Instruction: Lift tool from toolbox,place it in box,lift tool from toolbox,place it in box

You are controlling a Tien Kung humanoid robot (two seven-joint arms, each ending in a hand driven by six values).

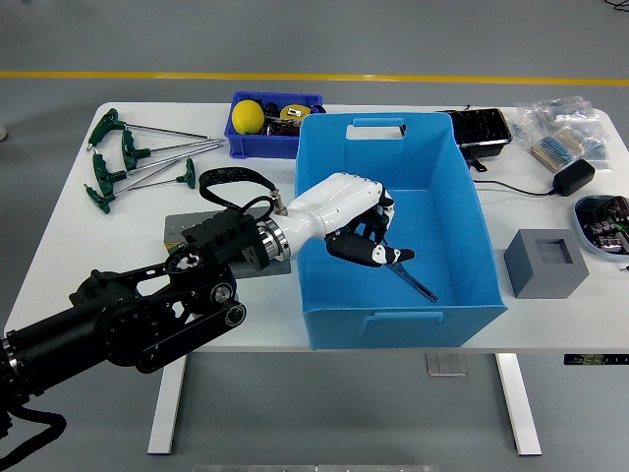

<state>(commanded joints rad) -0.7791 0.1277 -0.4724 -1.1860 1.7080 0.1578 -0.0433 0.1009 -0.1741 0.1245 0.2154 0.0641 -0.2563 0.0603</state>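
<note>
White table [108, 285]: blue box [462, 211] holds T-handle tool [418, 282].

Left hand [356, 228] hides most of tool [418, 282] in box [472, 211].

A large bin [470, 258] sits mid-tabletop [118, 295], with a tool [415, 279] lying in it under the left hand [356, 224]. Left of the bin is a tool stand [177, 228], and behind that a row of T-handle wrenches [133, 162]. A small tray [263, 146] sits behind the bin's left corner.
</note>
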